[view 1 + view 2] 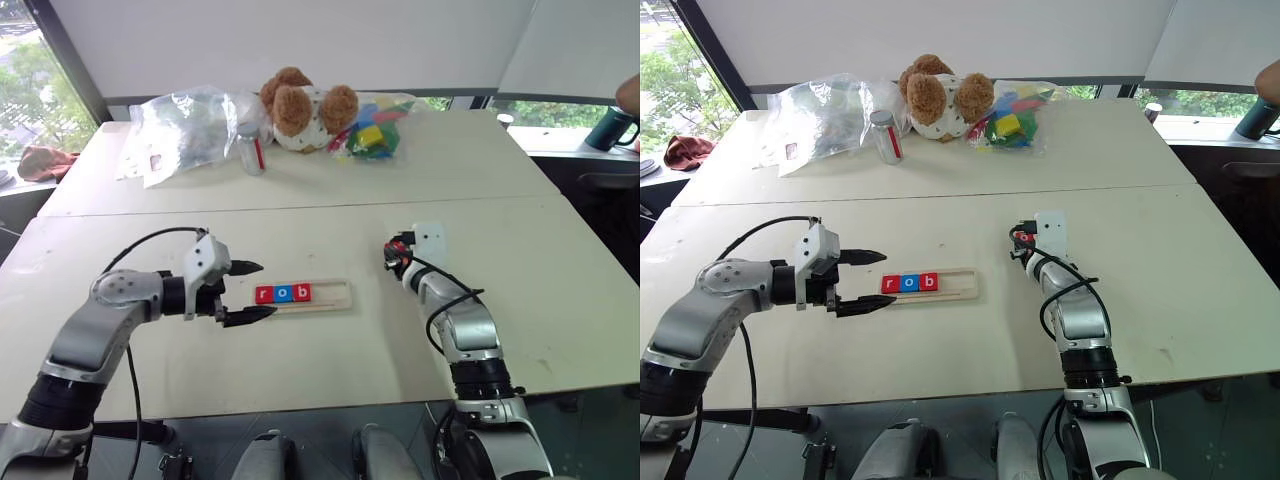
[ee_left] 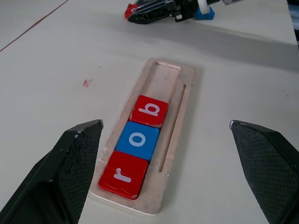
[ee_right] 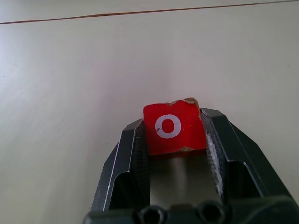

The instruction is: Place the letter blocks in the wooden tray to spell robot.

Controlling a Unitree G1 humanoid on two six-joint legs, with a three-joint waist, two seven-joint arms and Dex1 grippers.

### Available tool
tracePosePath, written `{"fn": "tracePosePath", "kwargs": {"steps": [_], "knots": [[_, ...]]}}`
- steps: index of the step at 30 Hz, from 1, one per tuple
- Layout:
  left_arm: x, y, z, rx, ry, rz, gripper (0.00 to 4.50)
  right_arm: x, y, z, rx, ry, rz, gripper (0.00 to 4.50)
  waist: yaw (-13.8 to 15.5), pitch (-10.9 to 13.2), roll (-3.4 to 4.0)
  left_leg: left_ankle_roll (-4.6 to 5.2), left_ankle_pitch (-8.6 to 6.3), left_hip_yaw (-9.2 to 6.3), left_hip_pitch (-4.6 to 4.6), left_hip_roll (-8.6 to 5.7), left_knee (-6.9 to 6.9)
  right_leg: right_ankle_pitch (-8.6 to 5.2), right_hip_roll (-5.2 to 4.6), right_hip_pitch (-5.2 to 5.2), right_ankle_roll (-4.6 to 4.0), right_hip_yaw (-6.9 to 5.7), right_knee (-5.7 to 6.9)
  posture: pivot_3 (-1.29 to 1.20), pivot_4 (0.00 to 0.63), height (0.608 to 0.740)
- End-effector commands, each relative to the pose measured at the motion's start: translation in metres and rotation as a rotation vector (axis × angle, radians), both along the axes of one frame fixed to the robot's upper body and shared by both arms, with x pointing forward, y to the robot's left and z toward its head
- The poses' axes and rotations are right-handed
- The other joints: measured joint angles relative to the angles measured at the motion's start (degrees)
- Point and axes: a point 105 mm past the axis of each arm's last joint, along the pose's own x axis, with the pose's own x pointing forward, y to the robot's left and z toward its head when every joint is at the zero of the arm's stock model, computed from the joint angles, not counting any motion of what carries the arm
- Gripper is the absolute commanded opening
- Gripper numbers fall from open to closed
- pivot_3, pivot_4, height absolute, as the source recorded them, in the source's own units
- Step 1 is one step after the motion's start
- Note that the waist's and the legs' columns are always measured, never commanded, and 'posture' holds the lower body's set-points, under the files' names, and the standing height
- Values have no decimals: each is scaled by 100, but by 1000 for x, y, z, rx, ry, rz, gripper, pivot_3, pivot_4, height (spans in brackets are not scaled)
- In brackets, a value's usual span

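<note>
Pale tabletop fills our view. On it we see one tray holding three tiles, red r, blue o, red b, packed at its left end. Our left gripper hangs spread wide just beside that end. Our right gripper, well right of the tray, pinches a fourth tile, a red o. Our left wrist view adds a blue tile beside that gripper.

red r tile, blue o tile, red b tile
</note>
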Motion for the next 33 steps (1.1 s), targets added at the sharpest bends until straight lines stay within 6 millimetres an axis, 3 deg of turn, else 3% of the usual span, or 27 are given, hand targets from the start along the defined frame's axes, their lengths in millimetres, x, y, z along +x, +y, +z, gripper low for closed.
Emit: {"fn": "tracePosePath", "kwargs": {"steps": [1, 4, 6, 14, 19, 21, 28, 33], "knots": [[2, -1, 12, -19, -56, 3, 4500, -22, 7, 34, 30, -84, -33, 1172, 8, 0, 0, 0, 0, 0, 0, 1, 0, 0, 1, -1, 0, 0, 0, 0, 150, 740], [13, 0, 22, -101, -93, 57, 4500, -55, 18, 22, 115, 6, -67, 1172, 24, -3, -2, 0, 0, -6, -5, 2, -2, 0, 1, -3, 0, -1, -1, 0, 150, 740], [8, -1, 18, -102, -65, 31, 4500, -70, 24, 11, 148, 76, -71, 1172, 9, -4, -4, 0, 0, -5, -5, 1, 0, 0, 1, -1, 0, -1, -2, 0, 150, 740], [-7, -13, 15, -95, -14, -87, 4500, -86, 28, -17, 215, 246, -54, 1172, 6, -3, -3, 1, 0, -6, 5, 0, 3, 0, 4, 7, -1, -2, 0, 0, 150, 740], [-5, -15, 15, -77, -25, -97, 4500, -90, 28, -27, 213, 299, -50, 3696, -3, -4, -4, 0, 0, -5, 8, 1, 3, 0, 6, 11, -1, -2, -2, 0, 150, 740], [-5, -14, 15, -74, -26, -96, 4500, -88, 26, -20, 192, 266, -46, 4455, 6, -5, -6, 0, 0, -5, 9, 1, 4, 0, 5, 13, -1, -2, -2, 0, 150, 740], [1, -6, 17, -45, -41, -92, 4500, -89, 28, 25, 149, 118, 92, 4455, 7, -4, -5, 1, 0, -5, 7, -3, 6, 0, 4, 13, 0, -3, -3, 0, 150, 740], [-7, -6, 17, -21, -17, -163, 4500, -90, 34, 50, 79, 70, 480, 4455, -11, -2, -5, 3, -1, -4, 8, 0, 6, -1, 10, 14, 0, -6, -7, 0, 150, 740]]}}
